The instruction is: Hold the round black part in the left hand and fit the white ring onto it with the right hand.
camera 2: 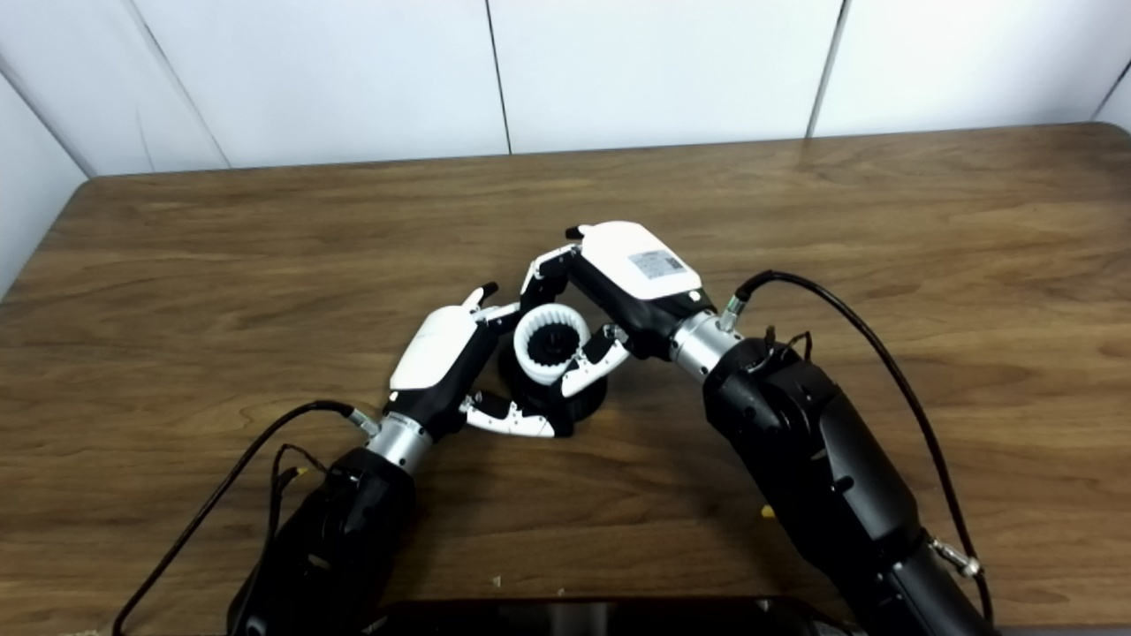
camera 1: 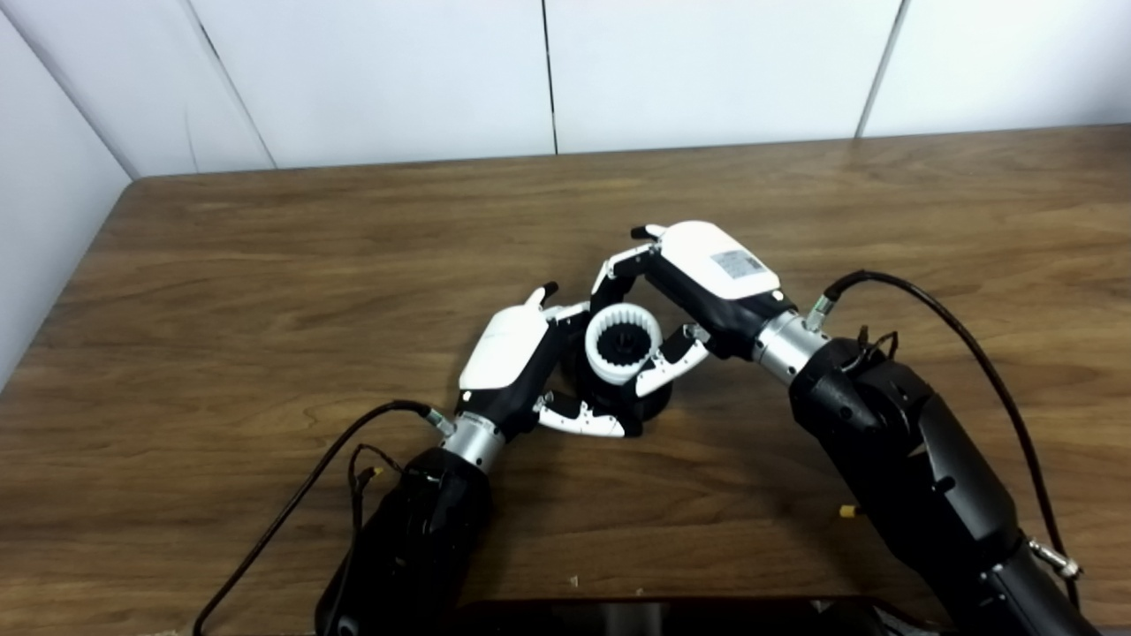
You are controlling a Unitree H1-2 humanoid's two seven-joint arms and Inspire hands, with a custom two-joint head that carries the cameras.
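Ring [camera 1: 623,344] sits on top of black part [camera 1: 649,405], near table [camera 1: 265,291] middle, axis pointing up. Left hand [camera 1: 512,358] grips part from left; right hand [camera 1: 698,283] pinches ring from right, directly over it.

You could make out only one printed item: a small grey-and-white label [camera 1: 737,262] stuck on the white back of the right hand [camera 1: 707,274]. It appeared in both head views, but its print was too small and blurred to read, so you got no words, numbers or brand from it. Nothing else before you carried legible writing.
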